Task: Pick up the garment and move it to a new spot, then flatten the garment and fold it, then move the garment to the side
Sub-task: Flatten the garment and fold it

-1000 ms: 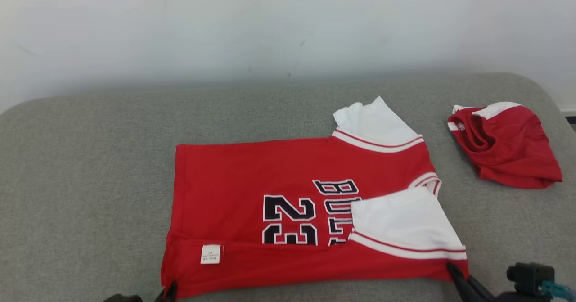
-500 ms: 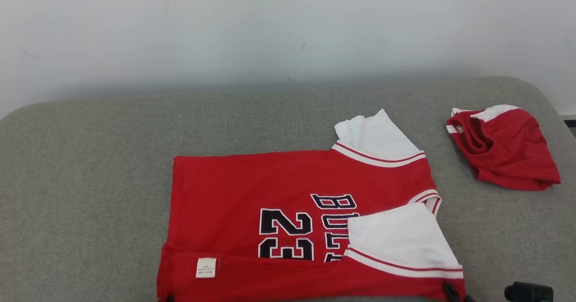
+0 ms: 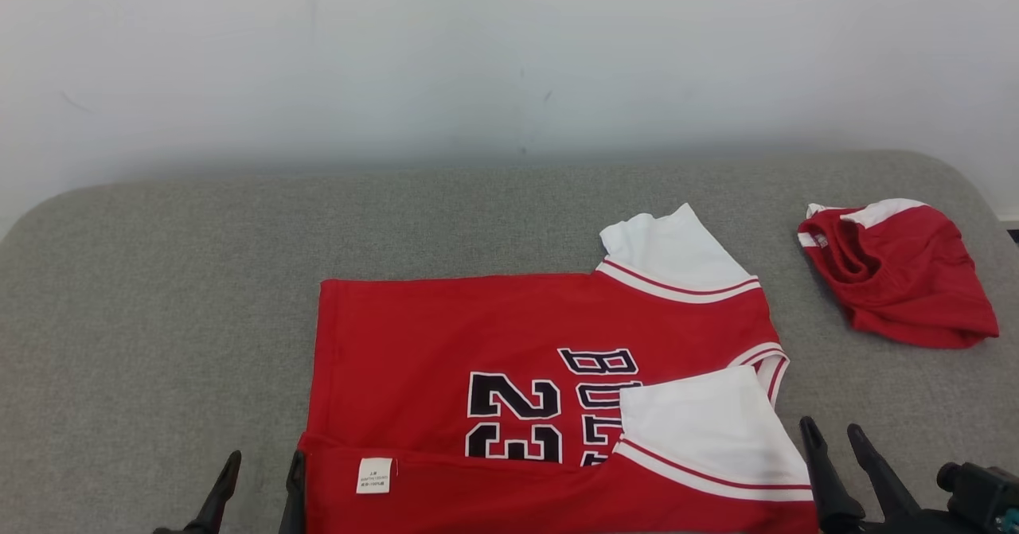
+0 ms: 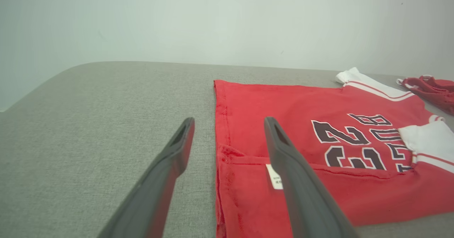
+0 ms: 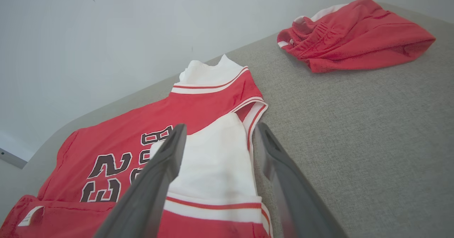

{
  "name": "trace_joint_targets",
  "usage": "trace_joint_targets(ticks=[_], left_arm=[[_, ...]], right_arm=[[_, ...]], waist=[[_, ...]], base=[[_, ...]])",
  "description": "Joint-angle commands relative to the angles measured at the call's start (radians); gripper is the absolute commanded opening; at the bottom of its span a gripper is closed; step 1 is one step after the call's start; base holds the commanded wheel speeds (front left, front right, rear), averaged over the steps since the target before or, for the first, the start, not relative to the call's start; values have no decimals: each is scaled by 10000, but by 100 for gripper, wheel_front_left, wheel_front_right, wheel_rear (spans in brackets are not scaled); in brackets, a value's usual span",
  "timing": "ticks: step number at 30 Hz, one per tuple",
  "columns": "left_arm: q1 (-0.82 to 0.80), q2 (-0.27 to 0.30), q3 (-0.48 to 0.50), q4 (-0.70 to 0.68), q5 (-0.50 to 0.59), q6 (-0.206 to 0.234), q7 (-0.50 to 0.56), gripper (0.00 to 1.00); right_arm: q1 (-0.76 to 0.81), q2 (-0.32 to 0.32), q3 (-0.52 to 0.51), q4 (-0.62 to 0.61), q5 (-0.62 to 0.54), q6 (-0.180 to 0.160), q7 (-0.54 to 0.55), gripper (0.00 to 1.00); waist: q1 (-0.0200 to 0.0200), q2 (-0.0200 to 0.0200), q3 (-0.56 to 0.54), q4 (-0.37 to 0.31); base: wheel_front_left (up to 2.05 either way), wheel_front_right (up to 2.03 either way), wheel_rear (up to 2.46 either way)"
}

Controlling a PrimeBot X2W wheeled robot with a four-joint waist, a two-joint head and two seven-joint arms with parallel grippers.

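The garment (image 3: 478, 327) is a red jersey with white sleeves and a black "23". It lies flat on the grey cushion, its near long edge folded up over the front so a white label (image 3: 373, 475) shows. My left gripper (image 3: 263, 472) stands open at the jersey's near left corner, its right finger over the cloth edge in the left wrist view (image 4: 228, 122). My right gripper (image 3: 829, 429) is open just right of the near white sleeve (image 5: 212, 160), with nothing between its fingers (image 5: 220, 128). Neither gripper holds the cloth.
A bunched pair of red shorts (image 3: 899, 279) with white trim lies at the right end of the cushion (image 3: 159, 295), apart from the jersey; the same shorts (image 5: 354, 36) are in the right wrist view. A pale wall rises behind. The cushion's edge curves away at far left and right.
Both grippers were shut on the jersey's near corners and have opened and let go, their fingers now raised beside the cloth. The head camera has shifted slightly.
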Motion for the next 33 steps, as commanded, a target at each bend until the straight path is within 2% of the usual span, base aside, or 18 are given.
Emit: trace_joint_targets(ticks=[1,12,15,16,25,33], left_arm=[[256,-228,369,-305,407,-49,-39,100],[1353,-2135,2848,-1605,2716,-463,-42,100],[1581,-2472,3223,-1723,3071,-623,-41,100],[1772,-2686,3393,-1610,3372,-827,-34,100],[1786,-3232,3975,-1068,3841,-1509,-34,100],[177,-3186,4274,51,3625,-2271,-36,100]], right_arm=[[-199,175,-57,2,-122,1,-232,100],[-184,542,269,522,-1235,1,-2019,100],[-149,705,353,664,-1447,1,-2240,100],[-83,815,523,746,-1647,1,-2383,100],[-29,1049,542,1022,-2063,1,-2530,100],[-1124,547,695,1116,-2320,1,-2536,100]], waist=[[0,1,-2,-29],[0,1,-39,-131],[0,1,-47,-140],[0,1,-59,-126],[0,1,-47,-35],[0,1,372,-336]], base=[[0,0,0],[0,0,0],[0,0,0],[0,0,0],[0,0,0],[0,0,0]])
